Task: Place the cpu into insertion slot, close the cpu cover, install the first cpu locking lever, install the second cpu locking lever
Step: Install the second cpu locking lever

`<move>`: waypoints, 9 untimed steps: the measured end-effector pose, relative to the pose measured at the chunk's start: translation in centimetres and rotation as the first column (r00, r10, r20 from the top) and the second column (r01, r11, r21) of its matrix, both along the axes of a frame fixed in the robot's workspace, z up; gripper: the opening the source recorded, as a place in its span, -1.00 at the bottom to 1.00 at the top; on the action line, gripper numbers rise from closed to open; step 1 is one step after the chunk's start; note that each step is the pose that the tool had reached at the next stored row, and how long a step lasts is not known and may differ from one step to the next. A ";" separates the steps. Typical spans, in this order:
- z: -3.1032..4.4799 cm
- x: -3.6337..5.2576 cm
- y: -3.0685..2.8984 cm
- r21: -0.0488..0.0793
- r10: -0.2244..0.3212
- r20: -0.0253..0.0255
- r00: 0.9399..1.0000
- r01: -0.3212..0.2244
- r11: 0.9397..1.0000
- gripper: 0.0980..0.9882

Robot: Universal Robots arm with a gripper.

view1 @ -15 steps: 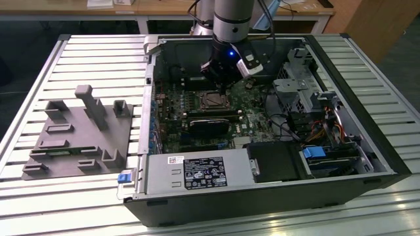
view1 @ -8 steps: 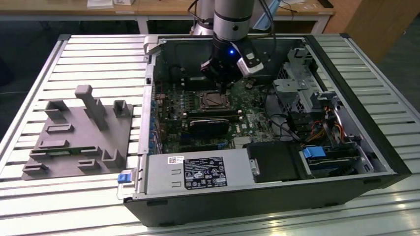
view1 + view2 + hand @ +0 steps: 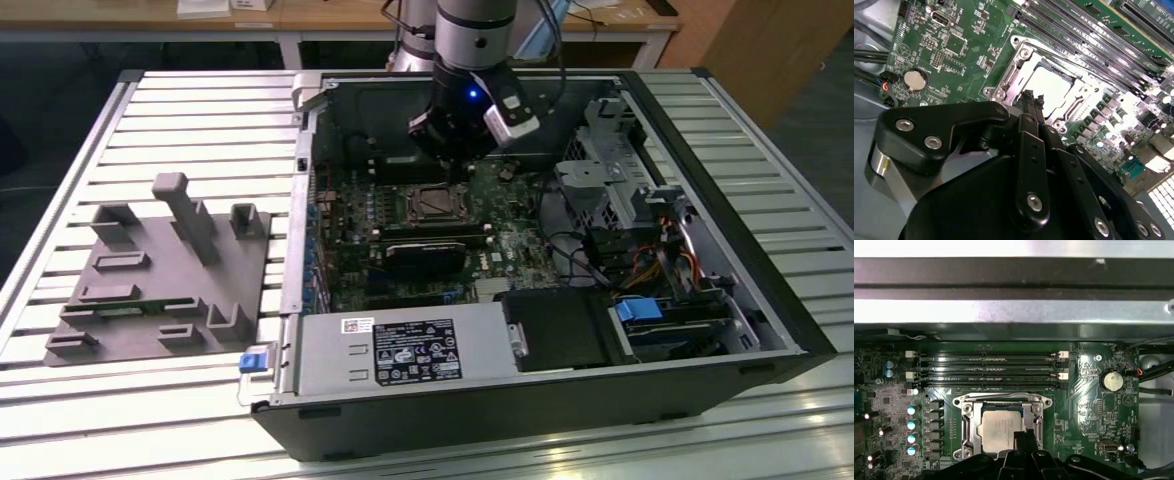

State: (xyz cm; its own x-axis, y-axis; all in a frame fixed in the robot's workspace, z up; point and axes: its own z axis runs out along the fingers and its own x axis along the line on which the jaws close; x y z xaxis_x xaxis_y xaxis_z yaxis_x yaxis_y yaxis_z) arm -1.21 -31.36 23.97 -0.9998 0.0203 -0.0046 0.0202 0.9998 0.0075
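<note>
The gripper (image 3: 1032, 100) is held low over the board, its fingers pressed together with nothing between them, seemingly to push. Just beyond the tips, the cpu (image 3: 999, 430) is seated in the insertion slot (image 3: 968, 427), framed by the cpu cover (image 3: 1002, 401) lying flat over it. Memory slots (image 3: 989, 371) are seen farther off.

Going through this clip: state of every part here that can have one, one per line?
cpu: seated in the insertion slot, metal top showing.
cpu cover: closed down over the cpu.
gripper: fingers together, tips at the cover's edge.
memory slots: empty.
coin battery: in its holder.
computer case: side panel off, lying flat.
</note>
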 end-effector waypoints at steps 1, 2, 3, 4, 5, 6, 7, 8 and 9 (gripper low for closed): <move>0.00 0.00 -0.06 0.000 0.000 0.000 1.000 0.000 1.000 -0.96; 0.00 0.00 -0.12 0.000 0.000 0.000 1.000 0.000 1.000 -0.96; 0.00 -0.01 -0.23 0.000 0.000 0.000 1.000 0.000 1.000 -0.96; 0.00 -0.01 -0.38 0.000 0.000 0.000 1.000 0.000 1.000 -0.96; 0.00 -0.01 -0.61 0.000 0.000 0.000 1.000 0.000 1.000 -0.96; 0.00 -0.01 -0.83 0.000 0.000 0.000 1.000 0.000 1.000 -0.96; 0.00 -0.02 -1.03 0.000 0.000 0.000 1.000 0.000 1.000 -0.96; 0.00 -0.02 -1.23 0.001 0.000 0.000 1.000 0.000 1.000 -0.96; -0.01 -0.02 -1.39 0.006 0.000 0.000 1.000 0.000 1.000 -0.96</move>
State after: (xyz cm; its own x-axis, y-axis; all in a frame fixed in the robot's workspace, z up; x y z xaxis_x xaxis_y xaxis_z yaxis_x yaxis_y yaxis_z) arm -1.22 -32.75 23.96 -0.9998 0.0205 -0.0044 0.0204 0.9997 0.0132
